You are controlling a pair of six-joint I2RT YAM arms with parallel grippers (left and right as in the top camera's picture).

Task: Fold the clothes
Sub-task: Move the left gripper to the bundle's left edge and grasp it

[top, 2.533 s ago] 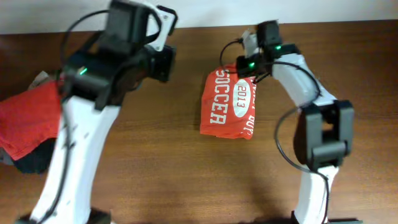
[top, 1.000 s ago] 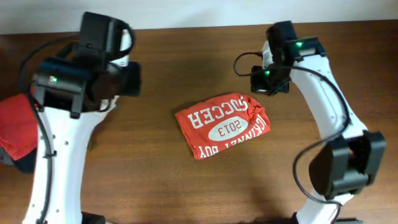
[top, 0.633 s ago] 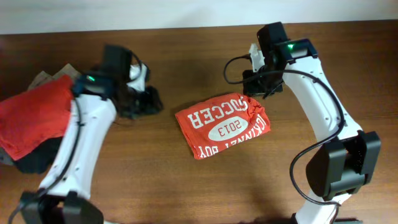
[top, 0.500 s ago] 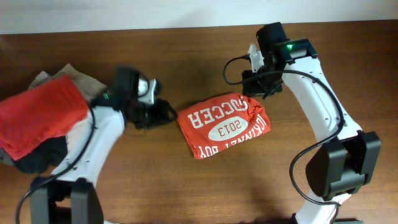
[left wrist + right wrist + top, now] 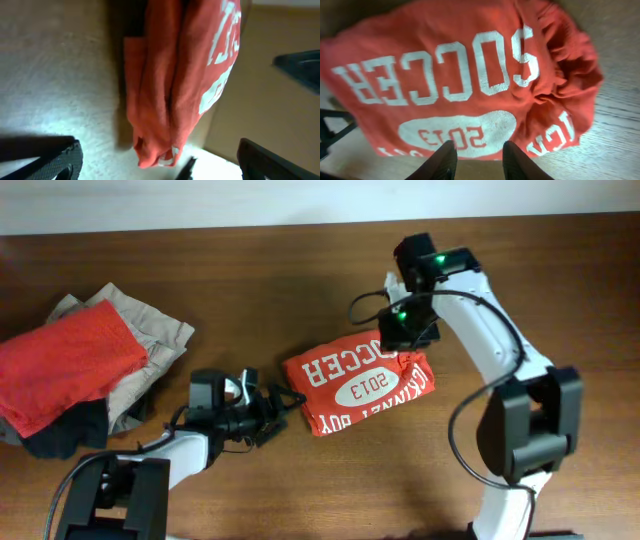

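At mid-tabletop (image 5: 300, 280) the folded shirt (image 5: 358, 383) lies flat. Left fingers (image 5: 45, 152) gape wide at its near-left edge, we judge to grip it. Right fingers (image 5: 447, 160), narrowly parted, hover above, holding nothing.

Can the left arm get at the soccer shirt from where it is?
Probably yes: the left gripper sits open at the edge of the folded shirt, nothing between them; the right gripper is over its far end.
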